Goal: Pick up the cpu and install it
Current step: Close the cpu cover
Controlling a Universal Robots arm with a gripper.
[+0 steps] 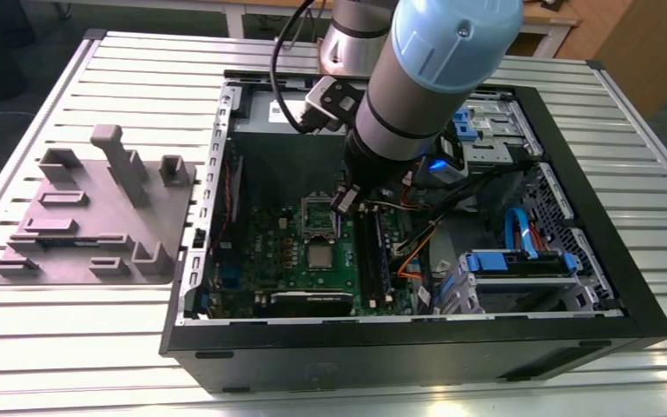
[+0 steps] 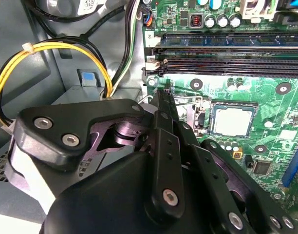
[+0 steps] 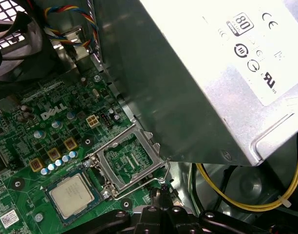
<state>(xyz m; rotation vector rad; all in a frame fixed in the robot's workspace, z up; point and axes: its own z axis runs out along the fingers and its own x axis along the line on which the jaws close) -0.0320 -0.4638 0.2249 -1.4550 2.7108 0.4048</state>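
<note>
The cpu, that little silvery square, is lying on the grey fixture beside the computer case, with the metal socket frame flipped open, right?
Not quite. The cpu sits in its socket on the green motherboard, not on the grey fixture. The first wrist view shows it there, with the metal socket frame flipped open beside it.

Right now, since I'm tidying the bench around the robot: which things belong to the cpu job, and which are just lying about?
In the job:
cpu, lying in its socket
socket frame, swung open
motherboard
gripper, beside the frame

Lying about:
grey fixture
power supply
yellow cable
memory slots
</note>
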